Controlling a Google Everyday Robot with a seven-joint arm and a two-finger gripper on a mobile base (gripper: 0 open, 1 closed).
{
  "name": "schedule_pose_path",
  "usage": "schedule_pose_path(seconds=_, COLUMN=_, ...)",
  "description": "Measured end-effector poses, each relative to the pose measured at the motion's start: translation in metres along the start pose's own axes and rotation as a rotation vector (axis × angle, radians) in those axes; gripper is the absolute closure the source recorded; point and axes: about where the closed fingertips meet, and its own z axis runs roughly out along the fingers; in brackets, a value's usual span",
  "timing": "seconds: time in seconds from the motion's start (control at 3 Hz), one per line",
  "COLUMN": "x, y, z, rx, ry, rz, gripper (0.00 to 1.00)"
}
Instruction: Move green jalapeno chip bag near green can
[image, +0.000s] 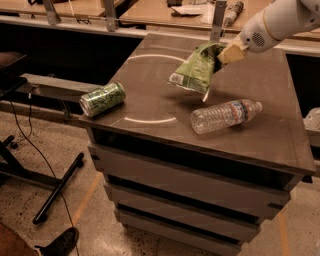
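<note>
the tan-tipped pincer (228, 52), at the end of a white rounded arm (280, 22) reaching in from the upper right, hangs above the far right part of the bench (260, 85), a dark brown flat-topped block with drawer-like tiers below. its tips are pressed onto the top corner of the crumpled light-green foil jalapeno chip bag (196, 70), pinching it. the bag hangs tilted, down and to the left of that grip, with a white label patch at its lower left edge. whether its lower end is clear of the bench top or just touching it, i cannot tell. just in front of the bag a clear plastic water bottle (225, 114) lies on its side, cap pointing right. the small green aluminium can (102, 98), pale-speckled, lies on its side at the bench's near left corner, well apart from the bag. a pale curved ring mark (150, 120) shows on the bench top between them.
</note>
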Motion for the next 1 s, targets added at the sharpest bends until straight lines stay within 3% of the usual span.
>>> schedule_pose_path(seconds=0.33, x=-0.015, y=0.025, z=0.003, rx=-0.031, ry=-0.02, rz=0.02, gripper=1.0)
schedule_pose_path(seconds=1.0, x=-0.031, y=0.06, z=0.016, rx=-0.036, ry=-0.046, rz=0.039, gripper=1.0)
